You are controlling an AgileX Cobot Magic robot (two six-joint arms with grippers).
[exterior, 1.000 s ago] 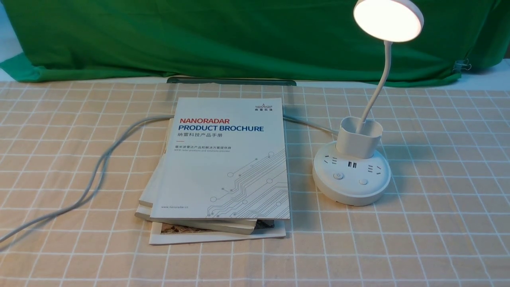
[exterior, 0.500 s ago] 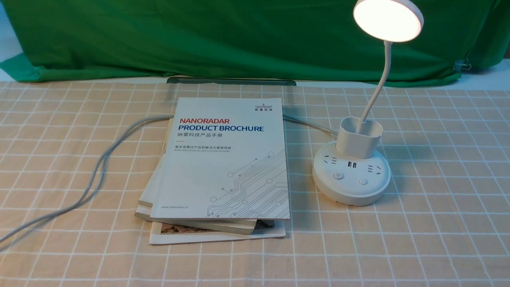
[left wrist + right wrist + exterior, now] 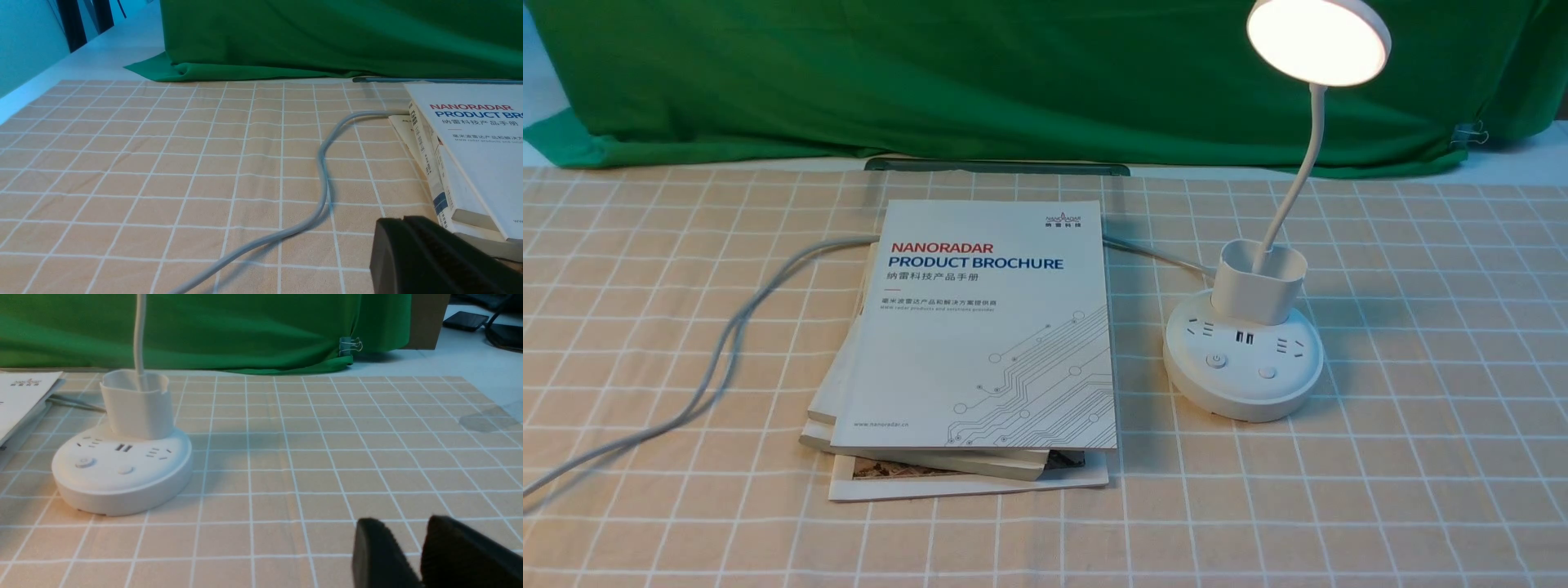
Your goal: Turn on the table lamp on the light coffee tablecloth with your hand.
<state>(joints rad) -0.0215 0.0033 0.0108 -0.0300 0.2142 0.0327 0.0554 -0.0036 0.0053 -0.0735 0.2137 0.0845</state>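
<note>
The white table lamp [image 3: 1241,367] stands on the light coffee tablecloth [image 3: 1421,457] at the right. Its disc head [image 3: 1319,41] glows and its two buttons face the front. Neither arm shows in the front view. In the right wrist view the lamp base [image 3: 122,469] lies well off from my right gripper [image 3: 406,522], which hangs low over the cloth with its black fingertips slightly apart and empty. In the left wrist view my left gripper [image 3: 402,222] is shut on nothing, low over the cloth beside the books.
A stack of books with a white brochure on top [image 3: 980,343] lies left of the lamp. A grey cable [image 3: 727,343] runs from under it towards the front left. The green backdrop cloth [image 3: 1013,73] hangs along the far edge.
</note>
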